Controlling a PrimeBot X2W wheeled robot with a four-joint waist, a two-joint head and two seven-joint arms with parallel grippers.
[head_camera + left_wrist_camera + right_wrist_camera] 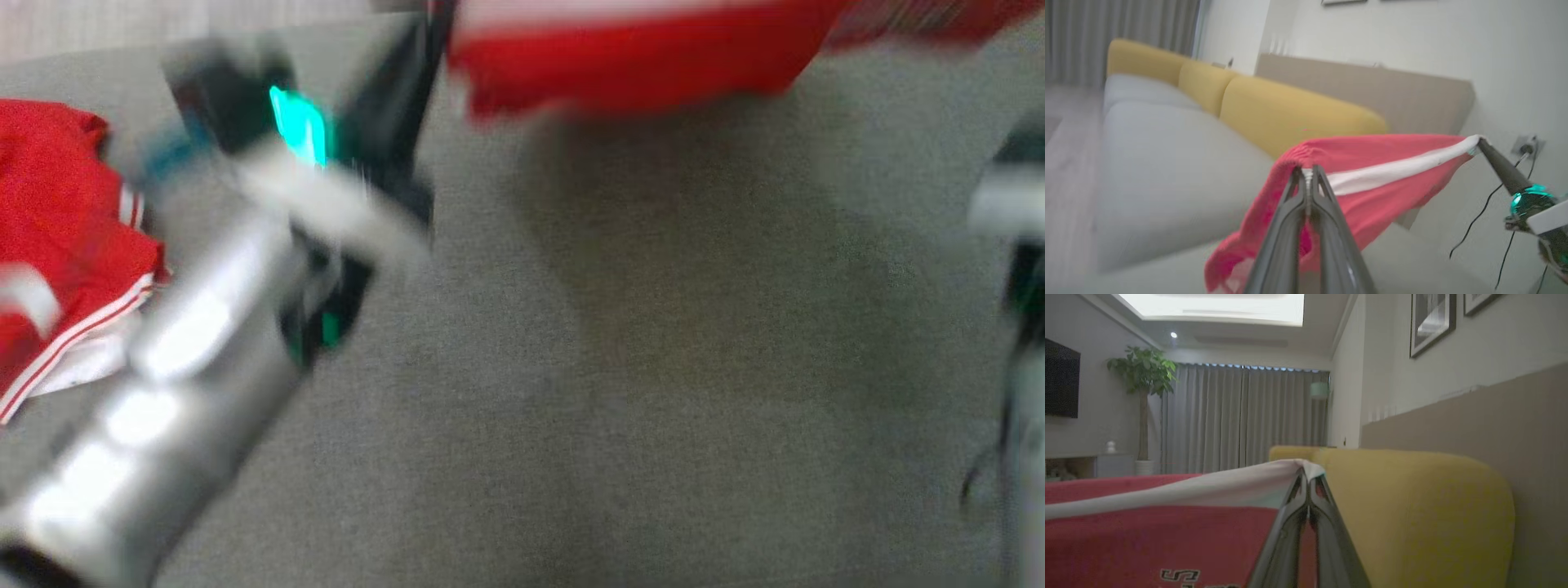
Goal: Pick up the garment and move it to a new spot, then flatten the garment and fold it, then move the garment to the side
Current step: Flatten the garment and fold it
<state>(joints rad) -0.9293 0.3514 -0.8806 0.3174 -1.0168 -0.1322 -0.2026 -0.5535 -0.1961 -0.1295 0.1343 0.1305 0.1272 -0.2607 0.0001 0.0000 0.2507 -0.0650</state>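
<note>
Left gripper (1308, 173) and right gripper (1308, 479) each pinched shut on the red garment (1372, 163).
Its white-banded edge runs taut between the two grippers, and the cloth hangs in the air above the grey sofa seat (1167, 163). In the blurred head view the left forearm (188, 351) slants up from lower left.

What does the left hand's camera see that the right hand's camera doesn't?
Left wrist view adds: the grey seat, a wall socket with cables, and the right gripper pinching the far end of the white band.
Right wrist view adds: a potted plant, a dark TV and black lettering on the cloth.
Both: the red garment held up, the yellow cushions, and that arm's own fingers clamped on the garment, the left gripper included.
</note>
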